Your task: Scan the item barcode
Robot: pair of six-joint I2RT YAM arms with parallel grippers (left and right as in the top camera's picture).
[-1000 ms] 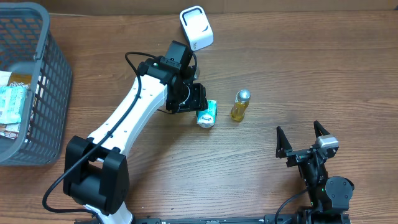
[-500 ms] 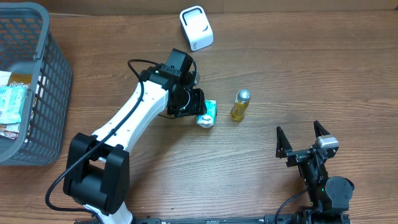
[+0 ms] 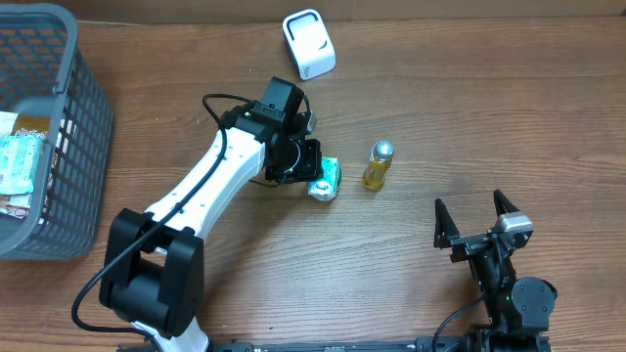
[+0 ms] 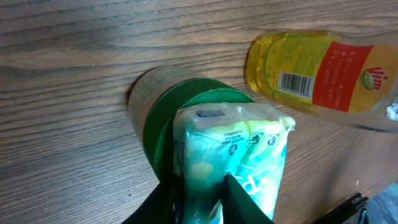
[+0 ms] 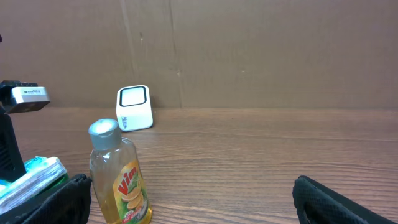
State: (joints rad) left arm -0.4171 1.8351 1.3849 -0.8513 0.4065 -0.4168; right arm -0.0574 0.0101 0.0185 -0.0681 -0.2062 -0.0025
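Left wrist: left pincer (image 4: 202, 202) pinches the packet (image 4: 239, 149), fingers (image 4: 160, 208) mostly cut off; right pincer (image 3: 473, 215) spread wide.

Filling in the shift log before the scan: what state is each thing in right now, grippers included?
left gripper: shut on the packet, pinching its wrapper.
packet: on top of the green-rimmed tub, pinched between the fingers.
bottle: upright, cap on, untouched.
scanner: on the table, apart from both arms.
basket: holding several packs.
right gripper: open, empty.
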